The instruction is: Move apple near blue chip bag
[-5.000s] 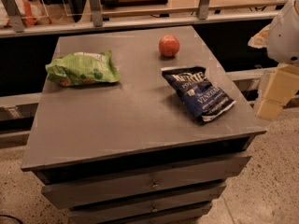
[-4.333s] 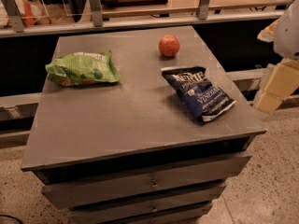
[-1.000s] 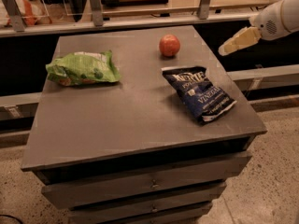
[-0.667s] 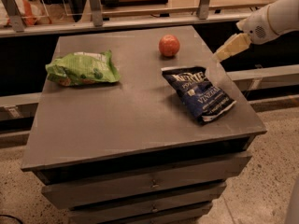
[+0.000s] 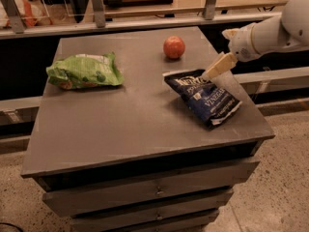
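The small red-orange apple (image 5: 174, 47) sits on the grey cabinet top (image 5: 120, 120) near its far edge. The dark navy-blue chip bag (image 5: 203, 96) with white lettering lies flat on the right part of the top, in front of and right of the apple. My gripper (image 5: 215, 68) comes in from the upper right on a white arm. Its tan tip hangs just above the bag's far edge, right of the apple and apart from it. It holds nothing that I can see.
A light green chip bag (image 5: 84, 71) lies on the left part of the top. A rail (image 5: 145, 21) with upright posts runs behind the cabinet. Drawers (image 5: 154, 192) face front below. A speckled floor lies to the right.
The arm has swung in from the right edge of the view and moved down and left, so the gripper now hangs over the blue bag's far edge. Apple and green bag have not moved; the blue bag has shifted slightly left.
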Robot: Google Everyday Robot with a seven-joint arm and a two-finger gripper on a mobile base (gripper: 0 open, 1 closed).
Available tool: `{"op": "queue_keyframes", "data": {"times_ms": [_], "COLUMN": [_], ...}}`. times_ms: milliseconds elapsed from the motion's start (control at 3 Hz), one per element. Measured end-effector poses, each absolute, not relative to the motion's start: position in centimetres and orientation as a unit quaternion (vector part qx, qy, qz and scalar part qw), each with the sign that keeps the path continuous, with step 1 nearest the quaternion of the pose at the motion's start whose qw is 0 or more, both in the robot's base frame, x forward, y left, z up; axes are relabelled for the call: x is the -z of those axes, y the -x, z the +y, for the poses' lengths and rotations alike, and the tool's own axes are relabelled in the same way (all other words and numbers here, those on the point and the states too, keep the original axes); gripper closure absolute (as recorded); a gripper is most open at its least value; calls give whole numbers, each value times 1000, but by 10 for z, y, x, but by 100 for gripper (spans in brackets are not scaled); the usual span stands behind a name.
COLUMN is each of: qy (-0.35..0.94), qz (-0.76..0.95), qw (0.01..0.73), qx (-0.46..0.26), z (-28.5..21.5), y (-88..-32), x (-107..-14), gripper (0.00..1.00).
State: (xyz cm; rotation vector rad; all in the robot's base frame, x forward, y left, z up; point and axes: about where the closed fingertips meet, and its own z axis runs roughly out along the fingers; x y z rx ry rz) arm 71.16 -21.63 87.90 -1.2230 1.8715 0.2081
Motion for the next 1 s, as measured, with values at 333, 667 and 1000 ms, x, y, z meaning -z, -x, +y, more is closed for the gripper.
{"op": "queue_keyframes", "data": {"times_ms": [333, 667, 1000], "qy": [460, 400, 361], "qz": [744, 750, 764], "qw": [477, 513, 518], "qx": [-92, -119, -134], "z": [-191, -181, -179], "y": [-734, -757, -772], "x": [-877, -894, -901], "gripper": [0, 0, 0]}}
